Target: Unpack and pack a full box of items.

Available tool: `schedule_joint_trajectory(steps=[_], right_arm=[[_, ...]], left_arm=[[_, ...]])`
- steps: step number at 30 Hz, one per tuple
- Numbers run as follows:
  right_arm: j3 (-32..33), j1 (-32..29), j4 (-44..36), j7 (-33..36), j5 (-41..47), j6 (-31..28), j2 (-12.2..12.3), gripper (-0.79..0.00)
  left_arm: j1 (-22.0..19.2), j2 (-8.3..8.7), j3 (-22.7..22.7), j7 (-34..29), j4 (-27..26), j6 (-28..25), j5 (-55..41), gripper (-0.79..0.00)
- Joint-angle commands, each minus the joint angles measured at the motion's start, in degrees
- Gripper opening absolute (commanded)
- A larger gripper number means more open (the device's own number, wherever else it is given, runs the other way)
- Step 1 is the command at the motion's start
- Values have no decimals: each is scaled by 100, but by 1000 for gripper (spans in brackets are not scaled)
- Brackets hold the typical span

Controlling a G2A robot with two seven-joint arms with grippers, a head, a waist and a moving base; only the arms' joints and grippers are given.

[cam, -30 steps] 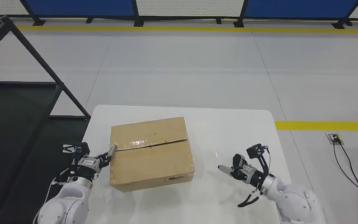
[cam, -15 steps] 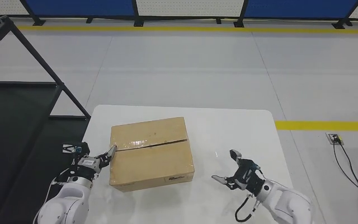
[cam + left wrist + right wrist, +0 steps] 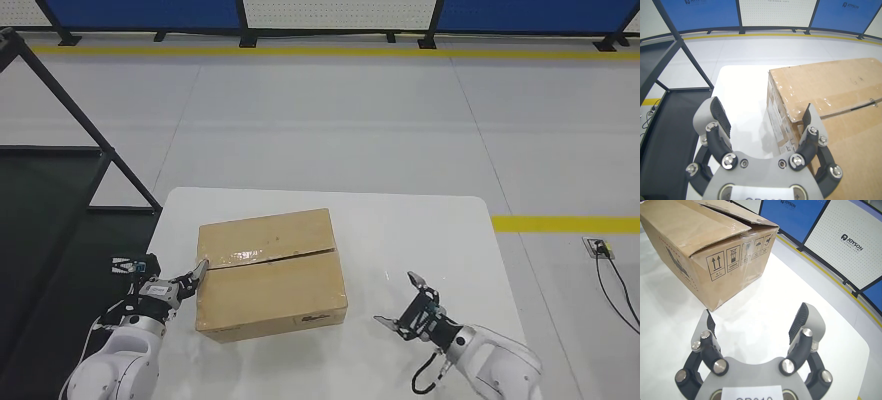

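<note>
Top view gives us the white table (image 3: 420, 230) across the lower middle of the frame. The cardboard box (image 3: 270, 272) sits on its centre-left part. We see the box closed, its two top flaps meeting along a seam with a thin dark gap, and clear tape glinting near the left end. At the lower left of the frame the left gripper (image 3: 192, 278) is released, jaws spread. In the left wrist view, one finger (image 3: 810, 117) of the left gripper (image 3: 762, 106) lies at the box's (image 3: 829, 91) top edge by the seam, the other over bare table; we cannot tell whether it touches. At the lower right, the right gripper (image 3: 397, 300) is also released, apart from the box, jaws wide above the tabletop (image 3: 772, 291).
</note>
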Motion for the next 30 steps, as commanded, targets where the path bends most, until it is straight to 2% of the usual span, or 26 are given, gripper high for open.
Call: schedule_joint_trajectory(steps=[1,3,7,9,13,17,26,30], right_arm=[[-281,240,119,112,-305,130,-9,0],[-513,362,224,-209,-912,448,6,0],[-1022,402,654,-971,-2182,2116,-12,0],[-1179,454,972,-1167,-2404,2922,-48,0],[-1345,680,1572,-1475,-2379,3777,-110,0],[-1502,840,1904,-1559,-2522,3932,-134,0],[-1524,842,1857,-1568,-2574,3948,-134,0],[-1734,825,1687,-1079,-3002,4126,-160,0]], left_arm=[[0,0,0,0,0,0,0,0],[0,0,0,0,0,0,0,0],[0,0,0,0,0,0,0,0],[0,0,0,0,0,0,0,0],[0,0,0,0,0,0,0,0],[0,0,0,0,0,0,0,0],[0,0,0,0,0,0,0,0],[0,0,0,0,0,0,0,0]])
